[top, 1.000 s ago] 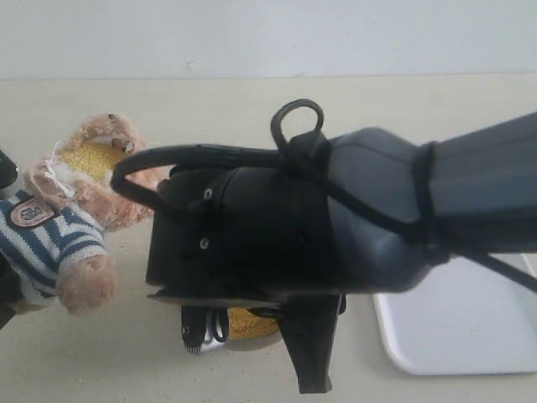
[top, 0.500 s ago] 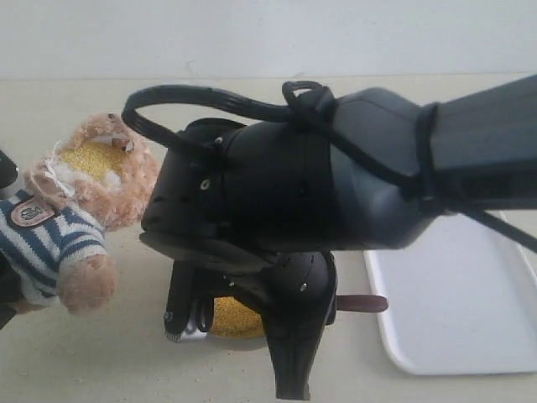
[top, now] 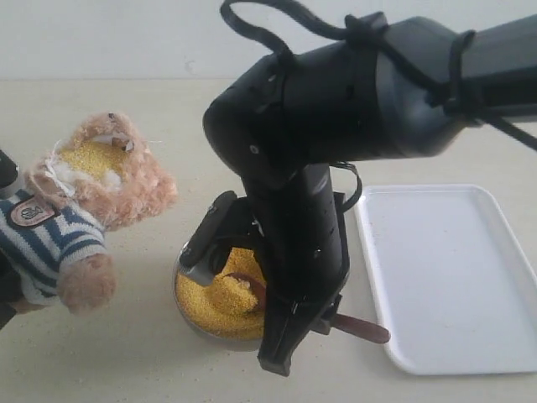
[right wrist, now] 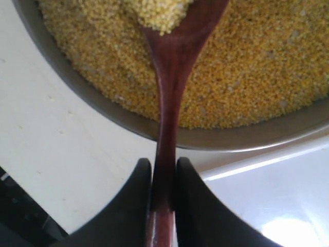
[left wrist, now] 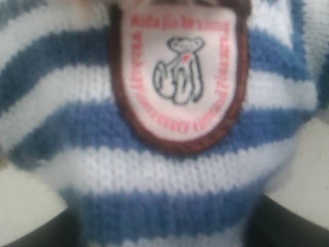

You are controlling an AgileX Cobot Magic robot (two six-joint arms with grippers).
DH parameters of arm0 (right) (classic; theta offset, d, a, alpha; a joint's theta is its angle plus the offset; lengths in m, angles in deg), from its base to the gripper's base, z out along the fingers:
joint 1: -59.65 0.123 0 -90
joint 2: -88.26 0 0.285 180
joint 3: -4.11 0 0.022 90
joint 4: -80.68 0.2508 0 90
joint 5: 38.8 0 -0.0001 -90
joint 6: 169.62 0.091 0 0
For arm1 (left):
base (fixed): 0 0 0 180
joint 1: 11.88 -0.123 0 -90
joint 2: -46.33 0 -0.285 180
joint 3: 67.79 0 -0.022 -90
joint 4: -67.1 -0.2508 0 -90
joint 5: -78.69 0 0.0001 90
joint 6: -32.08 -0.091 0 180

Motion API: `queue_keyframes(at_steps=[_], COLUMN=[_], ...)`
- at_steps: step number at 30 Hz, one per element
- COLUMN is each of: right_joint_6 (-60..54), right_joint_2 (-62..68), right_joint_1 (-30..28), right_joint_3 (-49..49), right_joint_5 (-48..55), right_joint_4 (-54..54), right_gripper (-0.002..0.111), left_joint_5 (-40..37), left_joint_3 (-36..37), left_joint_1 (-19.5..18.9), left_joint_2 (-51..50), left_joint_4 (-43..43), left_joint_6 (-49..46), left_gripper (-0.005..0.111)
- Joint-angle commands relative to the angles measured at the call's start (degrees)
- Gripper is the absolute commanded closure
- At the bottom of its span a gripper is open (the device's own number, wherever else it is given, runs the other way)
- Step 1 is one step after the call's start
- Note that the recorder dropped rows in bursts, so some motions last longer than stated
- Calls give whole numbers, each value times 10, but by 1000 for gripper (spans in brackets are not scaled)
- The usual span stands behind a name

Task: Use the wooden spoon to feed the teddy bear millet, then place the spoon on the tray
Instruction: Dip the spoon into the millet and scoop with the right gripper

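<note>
The teddy bear [top: 80,218] sits at the left, its hollow face holding yellow grains. My left gripper [left wrist: 164,234] holds its striped body, a dark finger on each side, and the chest badge [left wrist: 180,77] fills the left wrist view. The millet [top: 214,302] fills a round metal bowl [right wrist: 247,138] in the middle. My right gripper [right wrist: 163,172] is shut on the handle of the wooden spoon [right wrist: 172,77]. The spoon [top: 250,290] has its bowl in the millet, with grains heaped on it. To the right lies the white tray [top: 453,277], bare.
The right arm's black wrist [top: 302,227] stands over the bowl's right side and hides part of it. A pale wall runs along the back of the beige tabletop [top: 126,361]. The tray's corner [right wrist: 272,200] lies close beside the bowl.
The right arm has swung away from the camera, uncovering the bowl. The spoon has tipped down into the millet. The bear and the left gripper have not moved.
</note>
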Motion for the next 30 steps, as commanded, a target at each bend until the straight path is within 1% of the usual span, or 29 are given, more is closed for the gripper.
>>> queue_keyframes(at_steps=[1,15,20,23,26,30], right_joint_6=[-11,-12,-20,-21,-23,-23], right_joint_2=[-3,-3,-3,-4,-10,-24], right_joint_1=[-18,-19,-46,-56,-57,-57], right_joint_3=[2,2,2,2,15,60], right_joint_5=[3,3,3,3,3,3], right_joint_4=[38,39,87,97,100,109], right_gripper=[109,109,109,109,109,109], left_joint_5=[14,8,8,8,8,8], left_joint_3=[1,1,1,1,1,1], left_joint_1=[2,2,2,2,2,2], left_joint_2=[2,2,2,2,2,2], left_joint_4=[8,8,8,8,8,8], left_joint_6=[6,4,1,-3,-3,-8], left_gripper=[103,103,103,103,103,103])
